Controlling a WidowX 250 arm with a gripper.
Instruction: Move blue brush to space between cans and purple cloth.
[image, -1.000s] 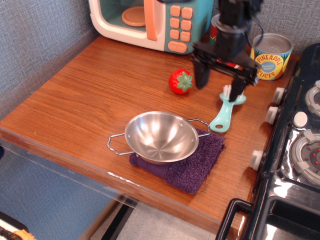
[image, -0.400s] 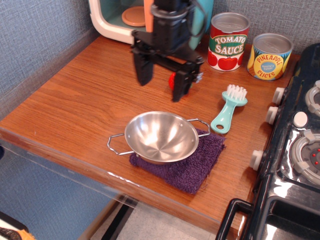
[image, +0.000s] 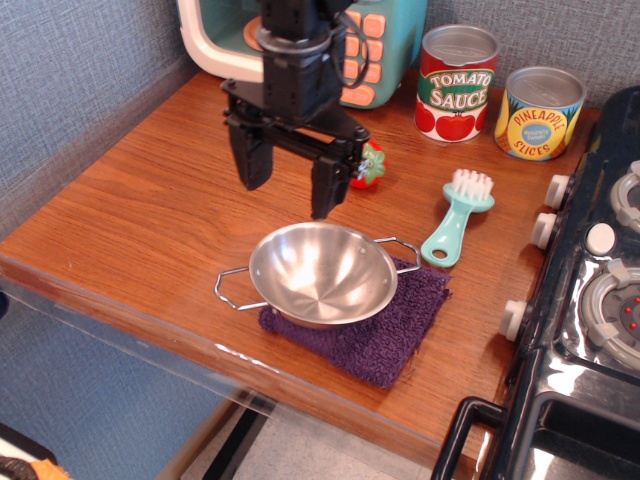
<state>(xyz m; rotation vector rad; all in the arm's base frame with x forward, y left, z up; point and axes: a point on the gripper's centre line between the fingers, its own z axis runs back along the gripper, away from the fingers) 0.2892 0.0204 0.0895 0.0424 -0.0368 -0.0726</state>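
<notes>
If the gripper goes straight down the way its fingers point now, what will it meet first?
Probably the far rim of the steel bowl, or the bare table just behind it. The open gripper hangs above that edge, and a single view leaves the depth unclear.

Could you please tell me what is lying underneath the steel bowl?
The purple cloth lies under the steel bowl; its front and right edges show, while the bowl hides the rest.

Turquoise blue brush, dark purple cloth, red strawberry, seemingly green-leafed
</notes>
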